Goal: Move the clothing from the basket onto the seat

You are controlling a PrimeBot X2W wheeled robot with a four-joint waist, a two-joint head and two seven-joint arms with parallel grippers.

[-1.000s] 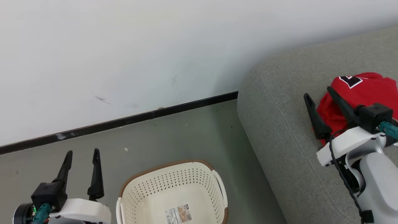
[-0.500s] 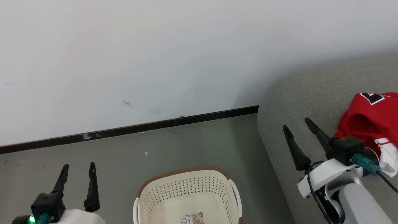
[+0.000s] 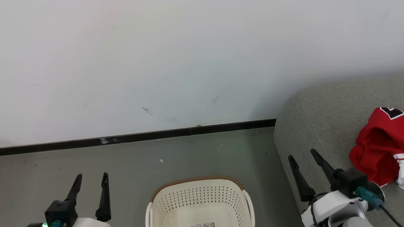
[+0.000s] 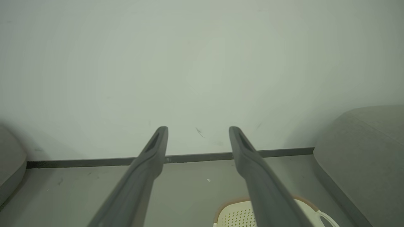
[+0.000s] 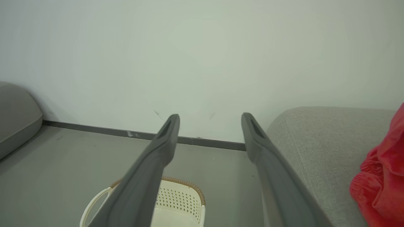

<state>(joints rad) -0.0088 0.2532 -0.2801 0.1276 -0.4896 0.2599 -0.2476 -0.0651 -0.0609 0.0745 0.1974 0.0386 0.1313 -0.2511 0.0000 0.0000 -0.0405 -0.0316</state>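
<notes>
The head view's bottom edge cuts off the basket [image 3: 199, 197]; just the top sliver of its label [image 3: 203, 224] shows, print too small to read. The clothing [image 3: 377, 151] and the sofa [image 3: 328, 116] run past the right edge, leaving the jersey's lettering [image 3: 392, 112] incomplete. In the right wrist view one finger [image 5: 142, 183] of the right pincer [image 5: 210, 124] hides part of the basket.

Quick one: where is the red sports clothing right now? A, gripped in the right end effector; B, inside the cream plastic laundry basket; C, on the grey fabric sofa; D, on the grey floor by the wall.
C: the red sports clothing lies bunched on the grey fabric sofa, apart from the open right end effector.
</notes>
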